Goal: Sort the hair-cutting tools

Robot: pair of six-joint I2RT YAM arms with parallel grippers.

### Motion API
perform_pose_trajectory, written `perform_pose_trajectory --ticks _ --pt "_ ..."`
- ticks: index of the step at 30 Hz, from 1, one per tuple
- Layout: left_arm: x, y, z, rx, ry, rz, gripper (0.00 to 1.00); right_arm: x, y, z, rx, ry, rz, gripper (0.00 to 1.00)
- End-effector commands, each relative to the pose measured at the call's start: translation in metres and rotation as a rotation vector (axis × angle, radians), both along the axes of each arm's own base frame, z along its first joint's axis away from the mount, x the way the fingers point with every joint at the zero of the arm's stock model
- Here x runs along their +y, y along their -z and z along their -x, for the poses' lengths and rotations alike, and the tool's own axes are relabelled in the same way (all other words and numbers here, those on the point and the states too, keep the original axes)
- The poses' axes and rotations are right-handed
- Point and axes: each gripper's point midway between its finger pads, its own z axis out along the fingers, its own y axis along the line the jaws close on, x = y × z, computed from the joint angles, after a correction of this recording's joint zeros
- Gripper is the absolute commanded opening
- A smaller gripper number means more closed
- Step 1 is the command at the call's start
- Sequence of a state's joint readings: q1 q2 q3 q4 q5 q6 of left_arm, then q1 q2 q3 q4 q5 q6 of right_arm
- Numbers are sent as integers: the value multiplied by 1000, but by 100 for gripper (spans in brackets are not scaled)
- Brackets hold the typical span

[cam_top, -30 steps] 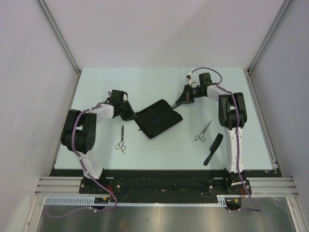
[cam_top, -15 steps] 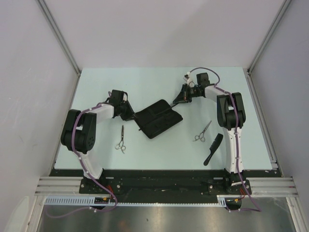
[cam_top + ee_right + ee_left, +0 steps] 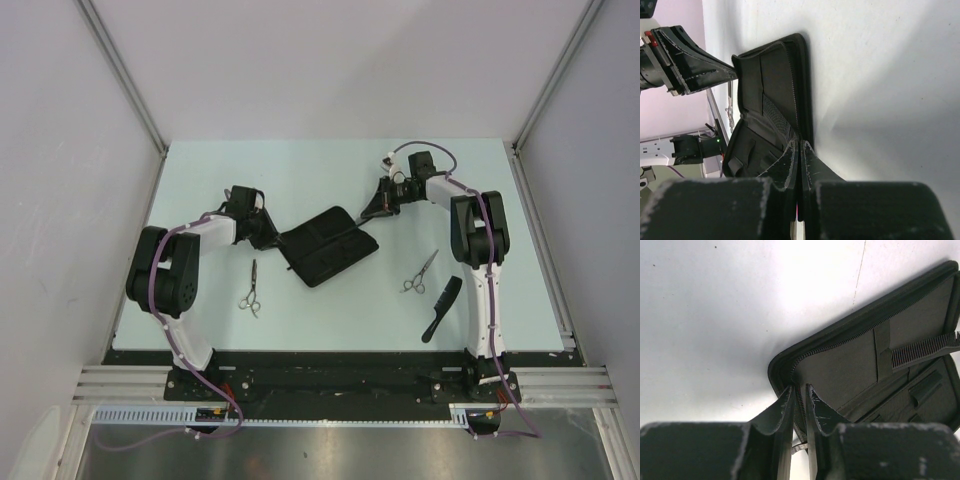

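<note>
Black and narrow, the long comb (image 3: 925, 351) is lying inside the open fabric case (image 3: 328, 245), with its tip going under a strap (image 3: 882, 352) of the lining. Its other end is running out of the left wrist view, but the right gripper is holding it.

One pair of scissors (image 3: 250, 290) is resting just beside the case on its near-left. The other pair of scissors (image 3: 420, 272) is lying well apart on the near-right. The handled comb (image 3: 441, 308) is lying just past that pair, farther from the case.

The left gripper (image 3: 800, 390) is pinching the left rim of the case with narrow jaws. The right gripper (image 3: 799, 144) is pressing its jaws fully together at the far-right edge of the case, and the end of the long comb is between them.

I am thinking the danger is coming from the case itself. It is soft fabric, so the thin rim may be slipping out of the left pinch. Then the cover may be folding over the comb, or the whole case may be sliding on the smooth table (image 3: 300, 170). If the comb is only shallow under the strap, any such jerk may be shaking it loose.
</note>
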State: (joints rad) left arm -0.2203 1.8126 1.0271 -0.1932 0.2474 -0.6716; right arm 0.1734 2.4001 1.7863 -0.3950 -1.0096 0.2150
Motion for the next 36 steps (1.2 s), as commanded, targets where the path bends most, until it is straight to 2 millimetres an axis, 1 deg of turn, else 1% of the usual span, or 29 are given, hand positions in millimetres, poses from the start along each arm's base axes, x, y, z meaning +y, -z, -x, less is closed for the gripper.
perform_pose_trajectory --ticks 1,4,5,8,11,12,16,22,27,28,30,31,32,36 --pt "-8 14 4 23 40 2 19 -6 19 10 27 -16 48 0" --pt "-10 14 3 22 45 6 18 3 19 10 21 -31 37 0" --pt "-10 13 2 23 43 8 18 6 16 8 15 -39 29 0" --pt "-11 13 2 22 48 12 18 17 19 8 14 -53 32 0" --pt "-12 15 3 30 51 16 18 28 18 7 2 -65 21 0" --pt "-12 15 3 29 51 16 18 33 18 10 2 -73 20 0" --pt "-11 18 6 37 52 12 18 45 12 9 -26 -81 -2 0" --pt "-10 22 12 50 56 12 18 57 3 11 -48 -91 -30 0" --pt "-10 25 15 60 61 12 18 68 5 18 -46 -114 -38 0" --pt "-10 25 15 59 61 12 18 70 8 22 -35 -117 -36 0" --pt "-9 23 15 55 60 10 19 74 9 24 -47 -120 -42 0" --pt "-9 24 16 57 60 8 20 77 6 25 -42 -120 -53 0" --pt "-8 22 15 52 60 6 21 78 10 29 -33 -121 -57 0" --pt "-9 23 17 51 72 9 22 87 10 32 -45 -131 -71 0"
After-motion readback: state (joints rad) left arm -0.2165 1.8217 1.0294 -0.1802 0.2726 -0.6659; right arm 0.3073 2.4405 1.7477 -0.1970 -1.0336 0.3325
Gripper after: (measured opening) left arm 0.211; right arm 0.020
